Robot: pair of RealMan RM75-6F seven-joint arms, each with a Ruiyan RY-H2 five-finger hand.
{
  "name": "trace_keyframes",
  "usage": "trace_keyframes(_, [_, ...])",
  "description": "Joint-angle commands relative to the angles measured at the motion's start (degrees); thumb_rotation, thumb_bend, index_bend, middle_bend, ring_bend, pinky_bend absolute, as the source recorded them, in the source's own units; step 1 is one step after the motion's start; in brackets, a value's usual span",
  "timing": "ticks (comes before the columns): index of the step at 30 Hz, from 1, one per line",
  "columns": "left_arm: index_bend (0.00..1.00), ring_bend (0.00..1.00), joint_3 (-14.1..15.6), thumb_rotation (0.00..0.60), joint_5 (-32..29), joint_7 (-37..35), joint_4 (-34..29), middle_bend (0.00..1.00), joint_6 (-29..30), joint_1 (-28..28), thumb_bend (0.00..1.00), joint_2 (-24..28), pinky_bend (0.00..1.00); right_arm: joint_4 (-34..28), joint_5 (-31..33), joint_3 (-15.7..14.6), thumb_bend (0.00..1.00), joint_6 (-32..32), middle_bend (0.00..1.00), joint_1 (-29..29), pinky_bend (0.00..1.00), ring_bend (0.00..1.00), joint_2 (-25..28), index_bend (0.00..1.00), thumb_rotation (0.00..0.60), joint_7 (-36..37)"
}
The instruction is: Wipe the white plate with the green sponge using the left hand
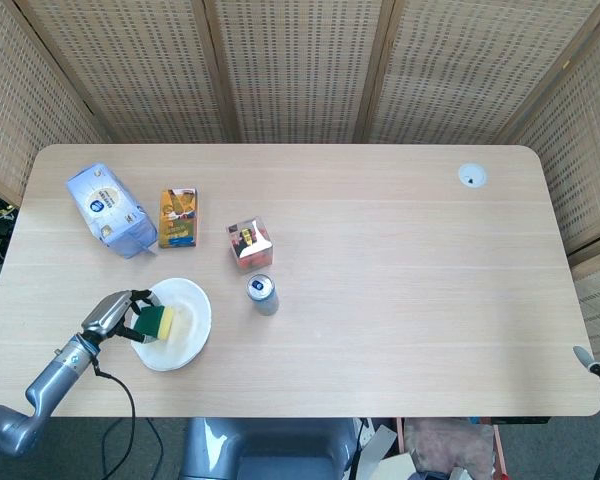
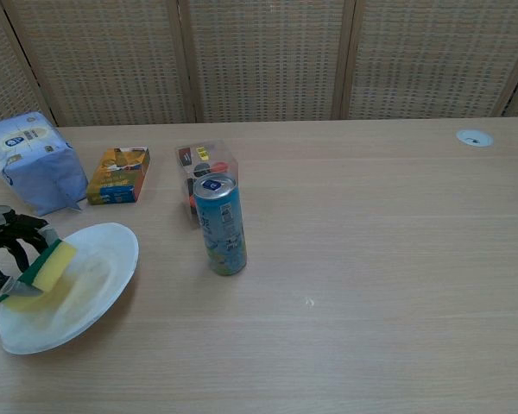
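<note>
The white plate [image 1: 185,330] [image 2: 91,285] lies near the table's front left edge, its right side lifted so it looks tilted. My left hand [image 1: 112,315] [image 2: 4,246] grips the green and yellow sponge [image 1: 156,322] [image 2: 45,272] and presses it onto the plate's left part. Only a thin tip of my right arm [image 1: 588,363] shows at the right edge of the head view; the hand itself is out of sight.
A blue drink can [image 1: 261,294] [image 2: 219,224] stands just right of the plate. Behind it sit a clear box [image 1: 250,243] [image 2: 204,164], an orange carton [image 1: 178,217] [image 2: 118,175] and a blue tissue pack [image 1: 110,208] [image 2: 30,159]. A round grommet [image 1: 471,176] is at the far right.
</note>
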Motion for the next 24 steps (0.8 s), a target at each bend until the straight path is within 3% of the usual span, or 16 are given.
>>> trace_keyframes(1, [0.47, 0.31, -0.6, 0.600, 1.1, -1.2, -2.2, 0.44, 3.2, 0.4, 0.04, 1.7, 0.40, -0.1, -0.1, -0.1, 0.00, 0.0, 0.00, 0.0, 0.00, 0.00, 0.0, 0.00, 0.600, 0.0])
trace_keyframes(9, [0.47, 0.31, -1.0, 0.600, 0.9, -1.1, -3.5, 0.44, 2.8, -0.1, 0.04, 2.0, 0.40, -0.1, -0.2, -0.1, 0.00, 0.1, 0.00, 0.0, 0.00, 0.00, 0.0, 0.00, 0.600, -0.2])
trace_keyframes(18, [0.47, 0.31, -1.3, 0.600, -1.9, -2.5, 1.7, 0.44, -3.7, -1.2, 0.04, -1.9, 0.40, 0.0, -0.1, -0.1, 0.00, -0.2, 0.00, 0.1, 0.00, 0.00, -0.1, 0.00, 0.600, -0.3])
trace_keyframes(24, [0.47, 0.31, -0.8, 0.600, -1.1, -4.4, 3.7, 0.44, -4.1, -1.4, 0.04, -3.3, 0.40, 0.1, 0.1, 0.1, 0.00, -0.3, 0.00, 0.2, 0.00, 0.00, -0.2, 0.00, 0.600, -0.4])
